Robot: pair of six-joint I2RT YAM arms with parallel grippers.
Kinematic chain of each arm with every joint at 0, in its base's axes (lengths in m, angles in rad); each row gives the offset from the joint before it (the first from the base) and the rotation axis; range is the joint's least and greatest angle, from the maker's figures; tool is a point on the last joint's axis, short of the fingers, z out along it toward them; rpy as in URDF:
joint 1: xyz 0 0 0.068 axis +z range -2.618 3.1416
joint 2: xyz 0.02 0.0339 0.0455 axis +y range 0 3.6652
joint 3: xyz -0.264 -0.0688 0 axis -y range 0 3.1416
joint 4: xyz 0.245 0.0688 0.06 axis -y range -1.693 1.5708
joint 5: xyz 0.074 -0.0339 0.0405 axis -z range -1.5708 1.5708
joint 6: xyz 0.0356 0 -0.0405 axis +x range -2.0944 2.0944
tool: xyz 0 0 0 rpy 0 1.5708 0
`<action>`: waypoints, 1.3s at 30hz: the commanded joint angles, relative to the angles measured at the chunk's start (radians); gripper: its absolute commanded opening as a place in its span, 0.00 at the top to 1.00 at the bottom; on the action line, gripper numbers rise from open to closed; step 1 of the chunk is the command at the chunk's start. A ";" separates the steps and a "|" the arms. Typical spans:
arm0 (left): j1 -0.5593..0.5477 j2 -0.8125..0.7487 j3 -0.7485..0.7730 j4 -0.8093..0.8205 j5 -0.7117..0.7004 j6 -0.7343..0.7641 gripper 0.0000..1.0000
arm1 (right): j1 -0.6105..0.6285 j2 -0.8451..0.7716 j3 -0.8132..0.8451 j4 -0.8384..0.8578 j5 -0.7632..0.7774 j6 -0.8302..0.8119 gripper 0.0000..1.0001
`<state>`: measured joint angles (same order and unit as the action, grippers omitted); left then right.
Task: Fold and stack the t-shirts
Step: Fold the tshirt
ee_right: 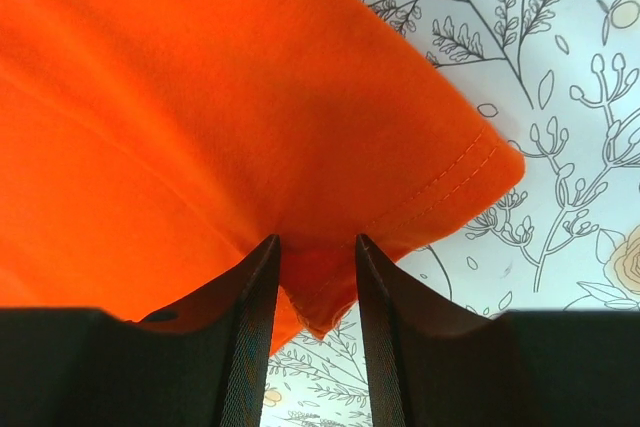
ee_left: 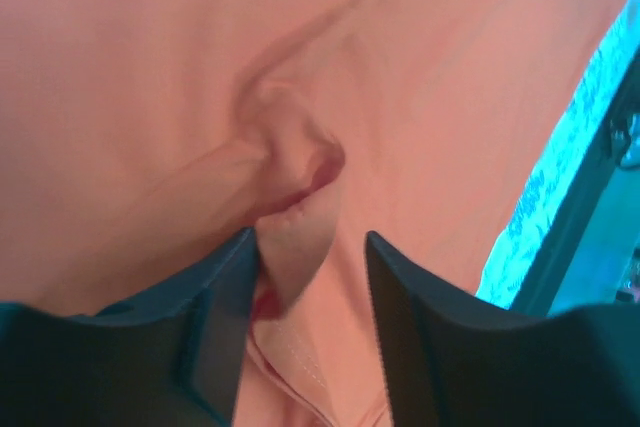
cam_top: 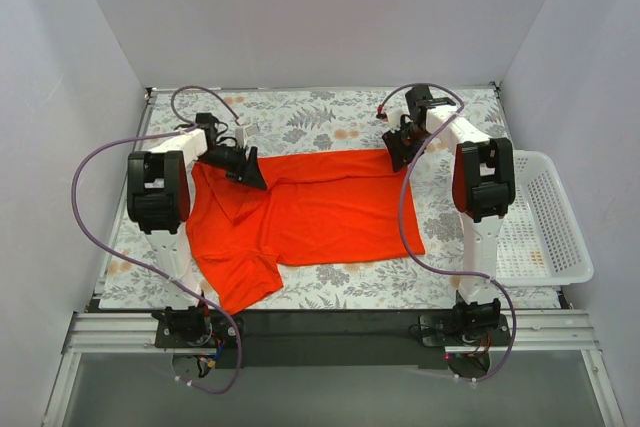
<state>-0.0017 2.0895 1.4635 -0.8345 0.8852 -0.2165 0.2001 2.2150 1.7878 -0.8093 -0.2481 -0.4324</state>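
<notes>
The orange-red t-shirt point(cam_top: 310, 212) lies spread on the floral mat point(cam_top: 300, 117), with one sleeve pointing to the near left and a fold near its collar on the left. My left gripper point(cam_top: 250, 175) is down on the shirt's far left part. In the left wrist view its jaws point(ee_left: 310, 247) stand apart around a puckered ridge of cloth point(ee_left: 290, 177). My right gripper point(cam_top: 400, 155) is at the shirt's far right corner. In the right wrist view its jaws point(ee_right: 317, 247) stand apart with the hemmed corner point(ee_right: 330, 297) between them.
A white plastic basket point(cam_top: 585, 272) stands at the right edge of the mat, beside the right arm. White walls enclose the table on three sides. Purple cables loop from both arms. Bare mat shows beyond the shirt at the far side.
</notes>
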 commanded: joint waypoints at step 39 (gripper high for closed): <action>0.120 -0.043 -0.060 0.201 -0.733 -0.267 0.60 | 0.035 0.149 0.169 -0.105 0.308 -0.095 0.63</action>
<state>0.1097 2.0060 1.4078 -0.6315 0.2375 -0.4805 0.2443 2.3295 1.9705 -0.9028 -0.0475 -0.5053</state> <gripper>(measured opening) 0.408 0.375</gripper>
